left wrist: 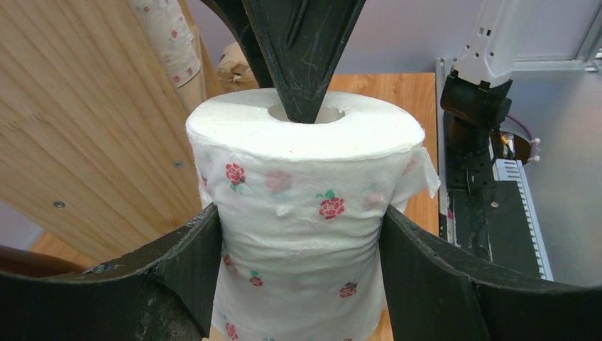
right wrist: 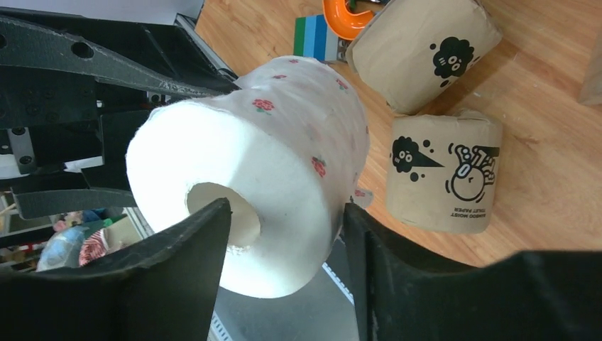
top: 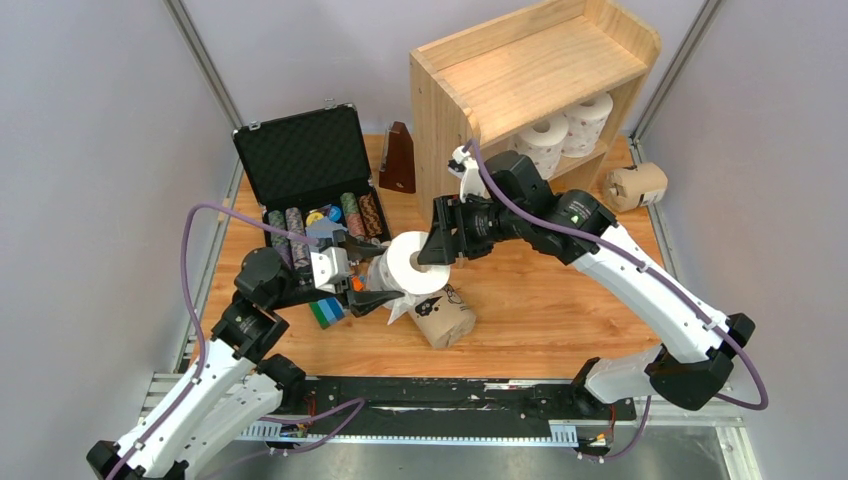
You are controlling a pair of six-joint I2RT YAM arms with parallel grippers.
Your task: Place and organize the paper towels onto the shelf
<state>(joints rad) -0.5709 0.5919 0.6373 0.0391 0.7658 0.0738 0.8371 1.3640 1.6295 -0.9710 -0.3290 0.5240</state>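
White roll [top: 415,263] midair | left gripper [left wrist: 302,245] clamps sides | right gripper [right wrist: 287,220] pinches core wall

White roll [left wrist: 305,206] with red roses, tan rolls [right wrist: 444,174] with black cartoons, pale pine shelf [top: 545,70]

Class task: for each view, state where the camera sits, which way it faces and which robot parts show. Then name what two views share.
Top external: above and behind the bases, looking down; shows left arm, right arm, shelf, white roll.
Left wrist: on the left arm, facing the roll's side between the left gripper fingers.
Right wrist: on the right arm, facing the roll's end; right gripper has one finger at the core.
Shared: both wrist views show the white roll.
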